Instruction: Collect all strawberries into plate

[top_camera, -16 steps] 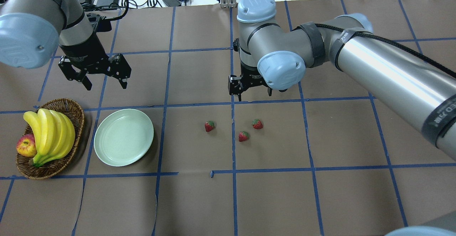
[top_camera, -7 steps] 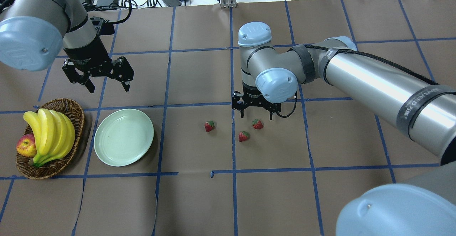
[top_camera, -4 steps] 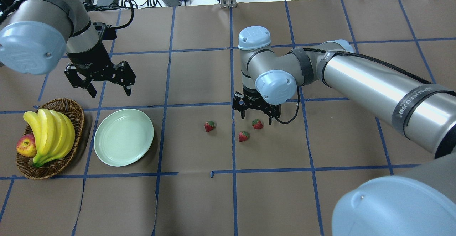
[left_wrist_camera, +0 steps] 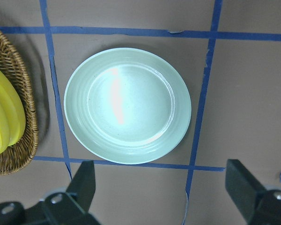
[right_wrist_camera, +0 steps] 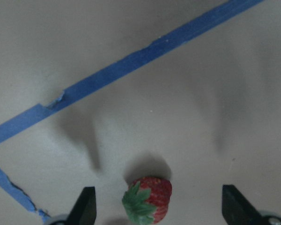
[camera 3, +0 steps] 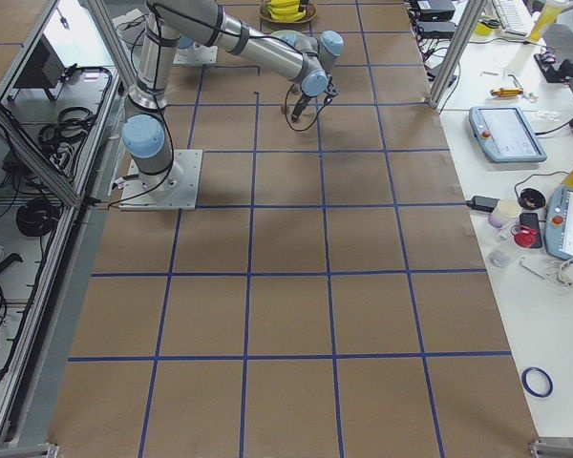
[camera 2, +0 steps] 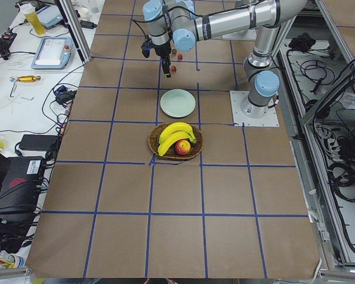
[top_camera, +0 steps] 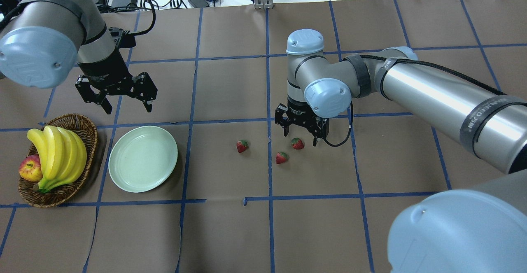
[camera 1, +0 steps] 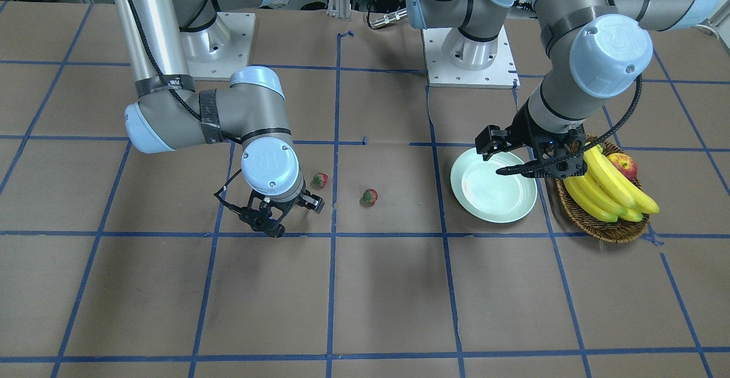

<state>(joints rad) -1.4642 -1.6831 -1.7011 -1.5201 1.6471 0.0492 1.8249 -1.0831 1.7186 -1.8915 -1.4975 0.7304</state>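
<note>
The desk [top_camera: 230, 240] is covered in brown paper, squared off with blue tape [top_camera: 230, 120]. Three strawberries lie near its middle: the first strawberry [top_camera: 242, 145] alone, the second strawberry [top_camera: 281, 157] and third strawberry [top_camera: 297, 143] close together on the other side of a tape line. Toward the robot's left, a pale green plate [top_camera: 143, 158] sits just beside a wicker basket [top_camera: 88, 129], not touching.

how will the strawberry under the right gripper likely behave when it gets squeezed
The strawberry is tiny next to the open right gripper, so it is probably very light. Its rounded, tapered body lies on its side, so an off-centre squeeze might roll or squirt it away. Softness cannot be told.
</note>
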